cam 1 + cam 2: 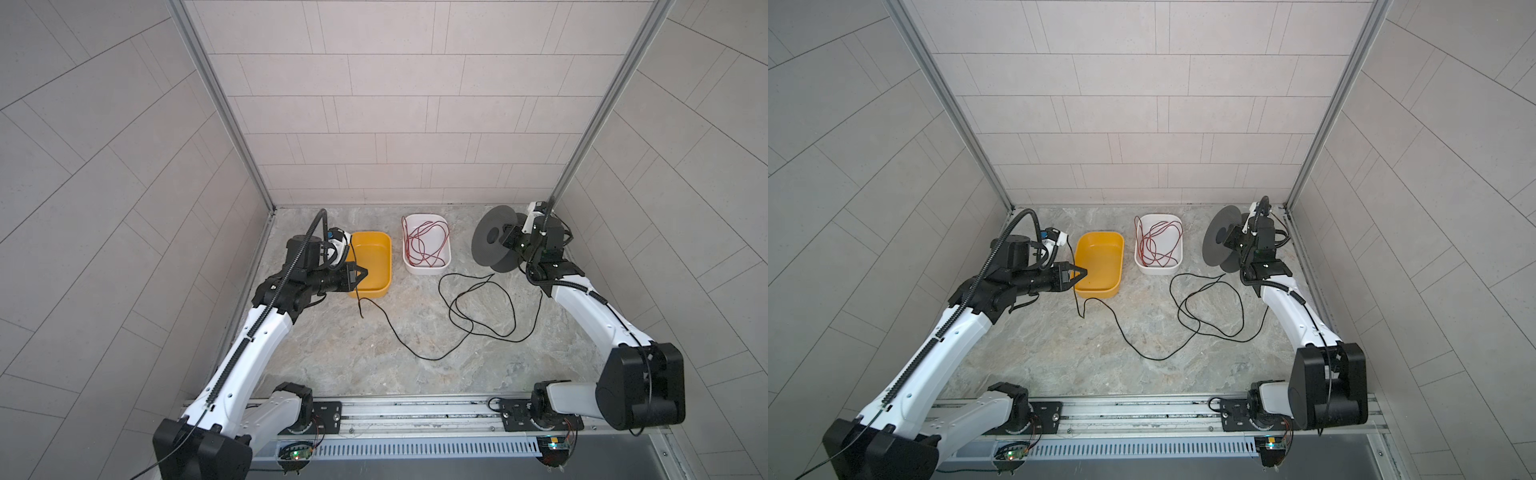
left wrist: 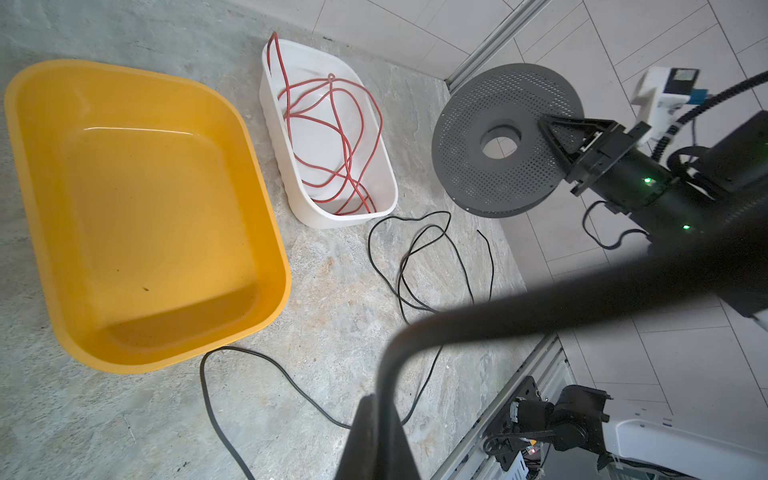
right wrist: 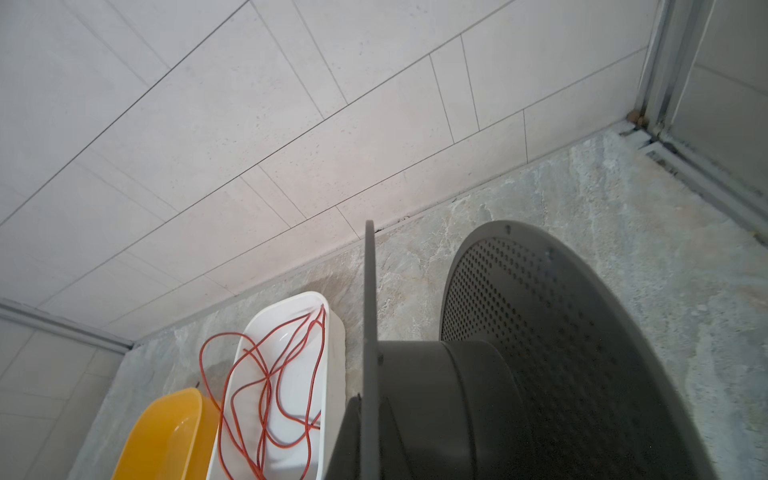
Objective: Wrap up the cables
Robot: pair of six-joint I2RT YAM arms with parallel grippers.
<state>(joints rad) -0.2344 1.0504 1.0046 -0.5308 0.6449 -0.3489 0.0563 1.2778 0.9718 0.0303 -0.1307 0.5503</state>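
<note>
Setting: robotics lab test cell. Evidence: tile-print wall panels [image 1: 374, 104] at 9, 12 and 3 o'clock; aluminium corner posts [image 1: 222, 104]; stone-look tabletop [image 1: 353, 365]; mounting rail [image 1: 415, 409] at 6 o'clock bearing two arm bases [image 1: 293, 405]; exposed circuit boards [image 1: 296, 453].

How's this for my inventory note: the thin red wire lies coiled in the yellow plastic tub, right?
No. The thin red wire lies coiled in the white plastic tub, which sits beside the yellow plastic tub. Both top views show it.

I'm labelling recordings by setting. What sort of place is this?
Probably a lab robot cell: tile-look panel walls in aluminium framing, left arm and right arm mounted on a metal rail, stone-look tabletop.
</note>
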